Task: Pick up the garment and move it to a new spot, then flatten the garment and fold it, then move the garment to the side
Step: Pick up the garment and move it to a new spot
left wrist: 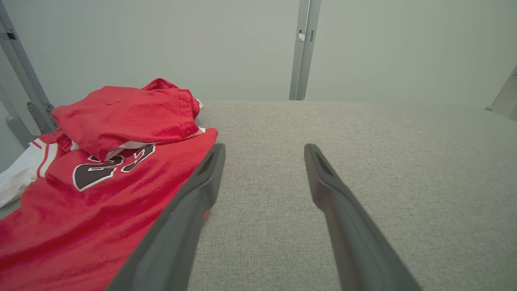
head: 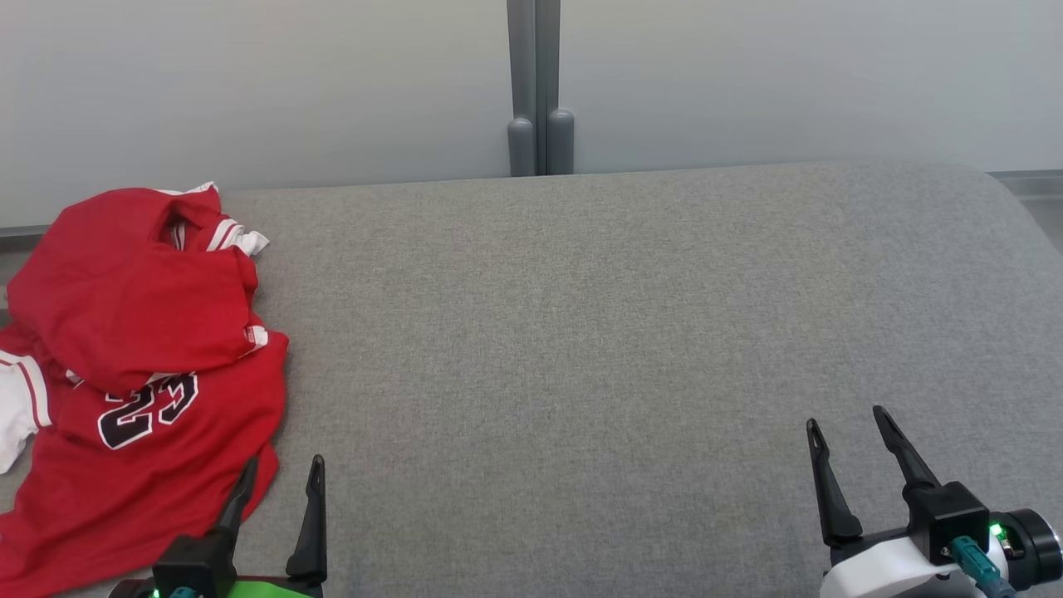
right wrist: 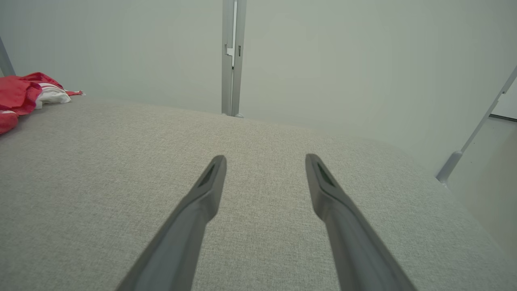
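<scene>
Finds the jersey (head: 141, 357) crumpled on the left end of the gray bench (head: 623, 349), red with white trim and a dark number showing, its upper part folded down over the number and its lower part spread toward the near edge. Puts the long axis of the heap near to far, along the left edge of the bench, with some white cloth seeming to reach past that edge. Places the left jaws at the near left, apart and holding nothing, with one left finger (head: 237, 502) over the near right hem of the jersey and the other (head: 312, 523) over bare bench just beside it. Confirms this from the left wrist: jersey (left wrist: 101, 182) to the left of and beyond the jaws, bare bench in the gap. Places the right jaws at the near right, likewise apart and empty, fingers (head: 826, 486) above bare bench, well apart from the jersey; from the right wrist, catches the jersey (right wrist: 16, 95) as a small red and white corner at the far left. Judges the left arm much the nearer, so gives it the pickup: a short reach left and slightly far onto the heap. Sees that the left finger hovers over the hem, not touching it. Takes the wide bare middle and right of the bench as the likely new spot.
</scene>
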You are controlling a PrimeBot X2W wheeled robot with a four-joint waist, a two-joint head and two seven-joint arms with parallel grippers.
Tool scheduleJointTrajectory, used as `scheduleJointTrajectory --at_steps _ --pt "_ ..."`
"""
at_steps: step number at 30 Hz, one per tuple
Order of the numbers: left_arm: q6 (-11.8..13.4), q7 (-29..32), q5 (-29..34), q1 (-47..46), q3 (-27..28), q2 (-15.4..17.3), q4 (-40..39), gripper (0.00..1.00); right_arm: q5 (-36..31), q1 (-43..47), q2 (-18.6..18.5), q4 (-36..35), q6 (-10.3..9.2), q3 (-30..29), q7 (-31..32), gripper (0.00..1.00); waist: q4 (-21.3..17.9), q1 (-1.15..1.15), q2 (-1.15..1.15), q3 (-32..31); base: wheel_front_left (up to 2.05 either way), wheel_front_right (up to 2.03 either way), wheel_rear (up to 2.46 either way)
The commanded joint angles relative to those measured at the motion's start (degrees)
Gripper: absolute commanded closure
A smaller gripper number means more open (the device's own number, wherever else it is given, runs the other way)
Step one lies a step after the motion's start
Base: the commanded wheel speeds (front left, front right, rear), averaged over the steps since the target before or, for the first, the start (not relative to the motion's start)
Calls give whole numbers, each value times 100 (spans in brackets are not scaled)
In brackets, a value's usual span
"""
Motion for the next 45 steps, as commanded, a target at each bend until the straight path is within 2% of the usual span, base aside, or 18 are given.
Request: scheduleJointTrajectory --at_steps 1,9,15,19,30,38,45 --pt "10 -18 10 68 17 14 -10 0 51 51 11 7 -2 -13 -29 0 1 0 0 1 0 0 0" --pt "10 -17 -3 6 -18 53 0 0 25 50 17 -22 -2 9 -29 0 110 0 0 19 0 0 0" --pt "10 -17 36 -34 -15 24 8 0 26 42 13 -56 -2 51 -28 0 445 0 0 19 0 0 0" --pt "10 -11 40 -63 -26 14 28 0 49 15 16 -63 -2 128 -26 0 889 0 0 7 0 0 0" --pt "11 -11 66 231 373 -10 3 0 77 -181 -19 58 -3 677 -26 0 2547 0 0 -109 0 0 0" --pt "14 -11 90 444 859 -135 -258 0 149 -479 -152 171 -3 1013 -26 0 2686 0 0 26 0 0 0" --pt "12 -11 22 49 598 -172 21 0 144 -370 -225 126 -3 1007 -26 0 2668 0 0 157 0 0 0"
